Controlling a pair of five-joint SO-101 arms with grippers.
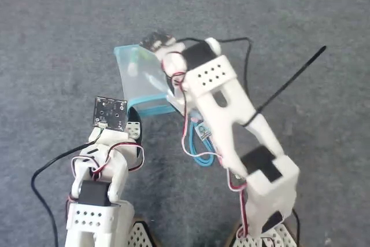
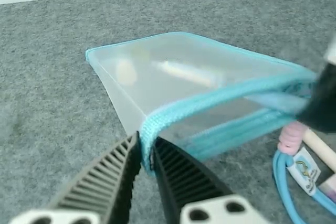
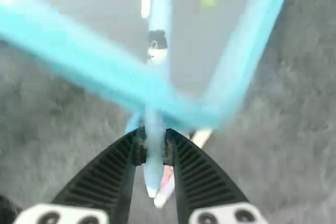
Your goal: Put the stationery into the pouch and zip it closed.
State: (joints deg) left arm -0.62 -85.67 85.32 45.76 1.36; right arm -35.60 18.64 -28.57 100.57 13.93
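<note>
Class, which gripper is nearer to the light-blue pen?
Right. The right gripper has its jaws shut on the pen; the left gripper clamps the zipper edge of the pouch, away from the pen.

pouch (image 1: 139, 76) on grey worktop (image 1: 58, 56) | left end effector (image 1: 137, 117) at pouch's near edge | right arm (image 1: 222, 102) over pouch's right side

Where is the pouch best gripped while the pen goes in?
The pouch is likely best pinched at the end of its teal zipper edge, from the arms' side, as the left claw does: the thick raised seam gives purchase and leaves the mouth free for the pen.
</note>
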